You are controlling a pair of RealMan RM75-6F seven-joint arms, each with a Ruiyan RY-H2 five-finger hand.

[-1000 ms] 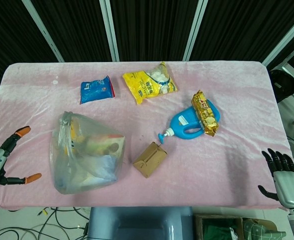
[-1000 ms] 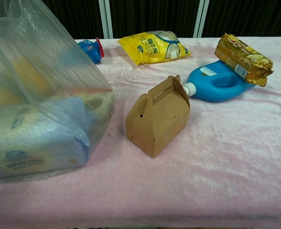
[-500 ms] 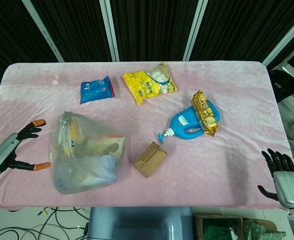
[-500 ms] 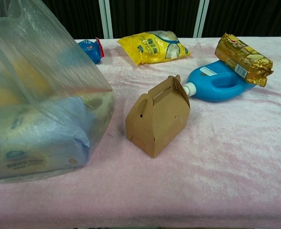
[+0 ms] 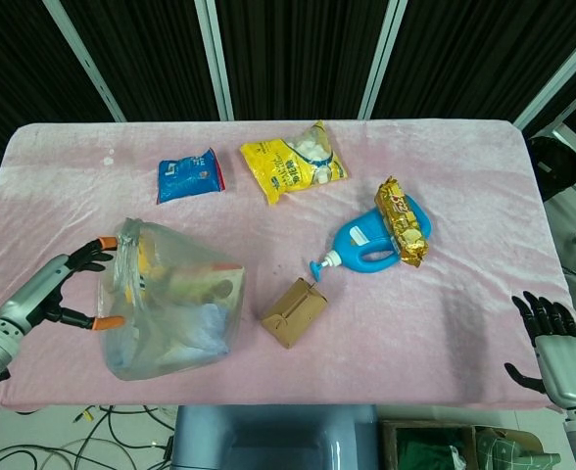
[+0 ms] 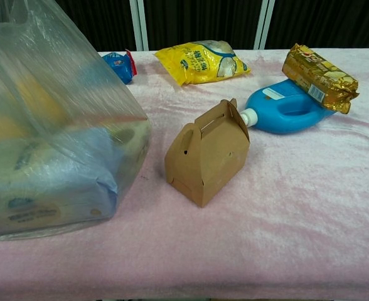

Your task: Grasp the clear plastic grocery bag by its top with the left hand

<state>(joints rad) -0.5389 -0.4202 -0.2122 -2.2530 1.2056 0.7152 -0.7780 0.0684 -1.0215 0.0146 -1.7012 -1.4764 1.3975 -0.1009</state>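
1. Printing visible on the blue snack packet point(image 5: 189, 175), the yellow snack bag point(image 5: 293, 162) and the gold wrapper point(image 5: 404, 222), but too small to read; faint marks on a pale blue pack inside the bag, also illegible.
2. Desk point(image 5: 464, 313) draped in a pink velvety cloth; dark slatted panels with pale uprights behind; tangled cables on the floor at 7 o'clock.
3. Clear plastic grocery bag point(image 5: 166, 304) standing at about 8 o'clock on the desk, bulging, crinkled, gathered and twisted at its top; yellow, blue and brown packs showing through.
4. Left hand point(image 5: 65, 289) at 9 o'clock of the bag, fingers spread apart, orange fingertips point(image 5: 105, 242) right against the bag's top edge, nothing gripped.
5. Right hand point(image 5: 554, 343) off the desk's 4 o'clock corner, dark fingers loosely apart, holding nothing.
6. Brown carton point(image 5: 294, 311) at 3 o'clock of the bag, near it; blue detergent bottle point(image 5: 366, 245) further off at 2 o'clock, gold wrapper lying across it.
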